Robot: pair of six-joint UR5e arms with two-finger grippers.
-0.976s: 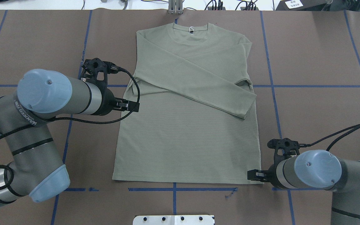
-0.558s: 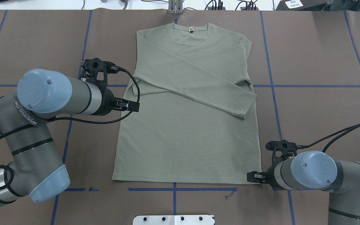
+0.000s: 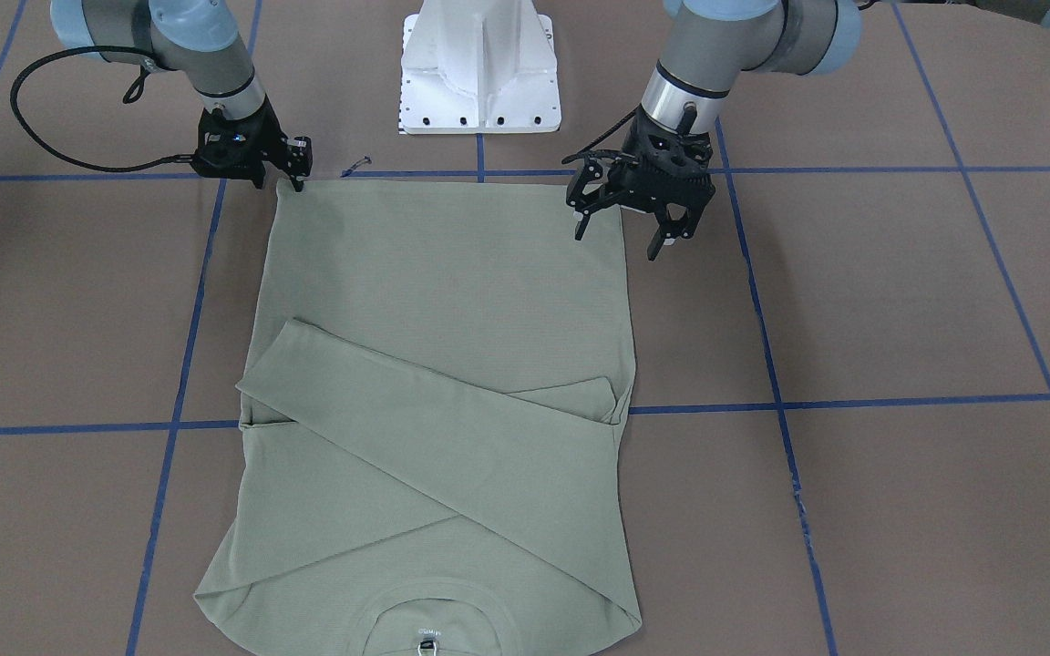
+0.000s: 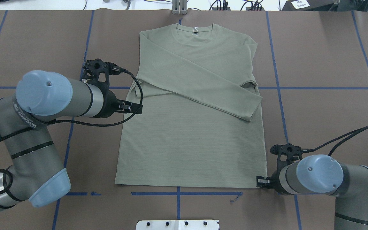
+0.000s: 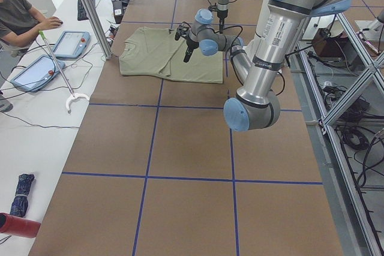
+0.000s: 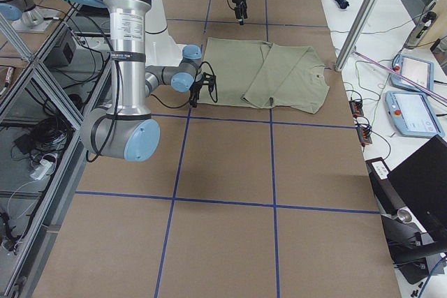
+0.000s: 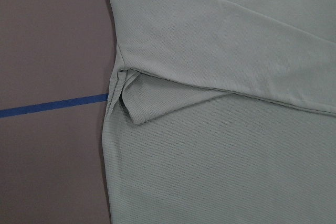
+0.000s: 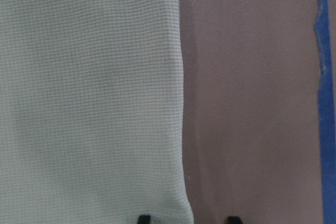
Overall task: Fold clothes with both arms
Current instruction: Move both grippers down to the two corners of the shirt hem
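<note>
- Shirt (image 4: 190, 143) lies flat on table (image 4: 324, 64), sleeves crossed over chest.
- Left gripper (image 3: 616, 244): jaws wide, above shirt's side edge.
- Right gripper (image 8: 188, 217): jaws parted, straddling hem corner.

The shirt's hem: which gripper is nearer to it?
Right. The right gripper is at the hem, at its corner; the left gripper hangs over a side edge of the shirt, by the folded sleeve.

Brown counter (image 4: 331, 48) gridded with blue tape (image 4: 324, 88); beside it, a person (image 5: 18, 10), tablets (image 5: 72, 44), a red cylinder (image 5: 18, 225).
</note>
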